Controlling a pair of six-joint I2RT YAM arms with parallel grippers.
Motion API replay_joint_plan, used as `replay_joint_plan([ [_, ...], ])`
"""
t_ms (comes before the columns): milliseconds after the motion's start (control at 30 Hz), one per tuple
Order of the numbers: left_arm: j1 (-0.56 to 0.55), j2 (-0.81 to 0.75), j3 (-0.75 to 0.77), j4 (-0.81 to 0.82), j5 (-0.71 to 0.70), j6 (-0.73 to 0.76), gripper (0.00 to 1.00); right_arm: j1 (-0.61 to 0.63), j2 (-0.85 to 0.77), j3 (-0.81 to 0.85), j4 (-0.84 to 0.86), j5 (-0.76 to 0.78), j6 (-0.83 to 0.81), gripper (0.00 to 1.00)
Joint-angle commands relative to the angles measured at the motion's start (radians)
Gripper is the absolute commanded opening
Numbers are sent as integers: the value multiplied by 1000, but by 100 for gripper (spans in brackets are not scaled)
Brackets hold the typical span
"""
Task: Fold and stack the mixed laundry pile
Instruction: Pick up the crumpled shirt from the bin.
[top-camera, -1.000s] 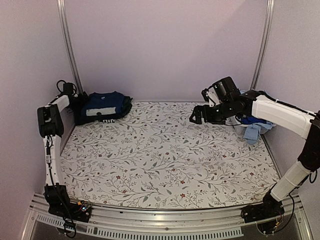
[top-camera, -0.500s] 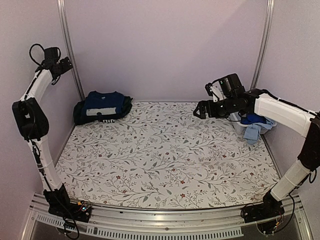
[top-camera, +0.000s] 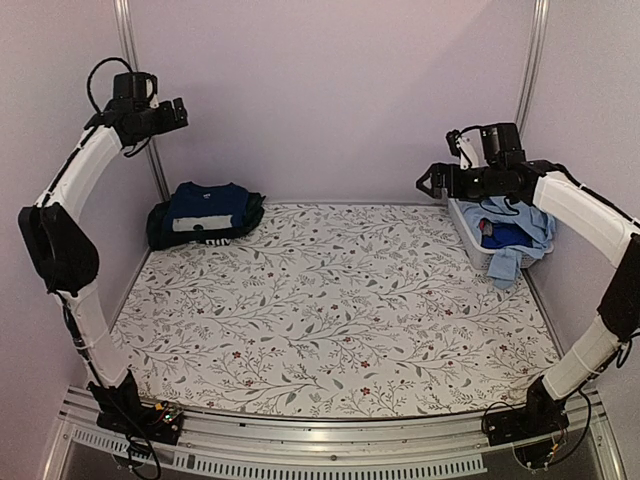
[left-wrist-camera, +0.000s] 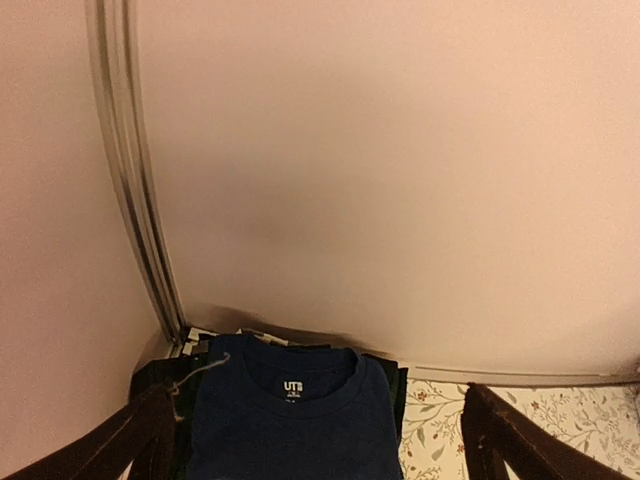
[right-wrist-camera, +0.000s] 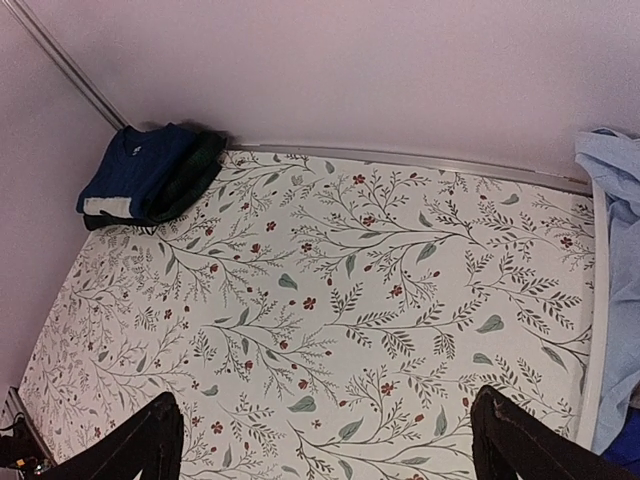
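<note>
soft, light, limp cloth; pinch a hem or shoulder edge. unfolded light blue shirts (top-camera: 518, 238) heaped in bin (top-camera: 468, 238), right edge of worktop (top-camera: 330, 310); folded stack (top-camera: 205, 213) far left corner. left hand (top-camera: 177, 110), right hand (top-camera: 431, 183) both spread, empty. left wrist view alone shows navy tee (left-wrist-camera: 290, 425) neck label.

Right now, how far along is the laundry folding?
Done: a folded stack sits in the far left corner, a navy T-shirt on top. In hand: nothing; the left pincer and right pincer are both raised, open and empty. Left: light blue shirts and a blue garment lie crumpled in the basket at the right.
</note>
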Motion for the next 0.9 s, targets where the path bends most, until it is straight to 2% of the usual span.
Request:
replay_joint_plan([
  [0, -95, -56, -37, -107, 12, 66, 100, -4, -42, 6, 32, -64, -36, 99],
  [300, -243, -96, -163, -133, 21, 89, 100, -4, -95, -149, 96, -139, -15, 99],
  [467, -296, -101, -259, -129, 36, 66, 100, -38, -104, -180, 95, -167, -4, 99],
  [667, -330, -111, -372, -79, 65, 19, 100, -223, -64, -119, 80, -220, 54, 99],
  [867, -332, -98, -383, -72, 71, 11, 100, -428, 51, 41, 58, -119, 90, 99],
])
